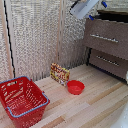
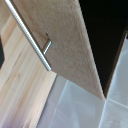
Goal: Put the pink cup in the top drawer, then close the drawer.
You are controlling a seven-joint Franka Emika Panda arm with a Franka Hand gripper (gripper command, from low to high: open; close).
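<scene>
Claw (image 1: 96,11) up high, just above the top drawer (image 1: 106,38) of the brown chest (image 1: 111,50); open. No pink cup visible anywhere. Far below the claw on the table (image 1: 90,107): red bowl (image 1: 76,87), snack box (image 1: 59,73), red basket (image 1: 22,100). Silver bar handle (image 2: 31,36) close under the wrist.

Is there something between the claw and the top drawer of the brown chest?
Nothing visible stands between. The claw hangs just above the top drawer, with only air between them. The bowl, box and basket sit much lower, toward the exterior view's left.
</scene>
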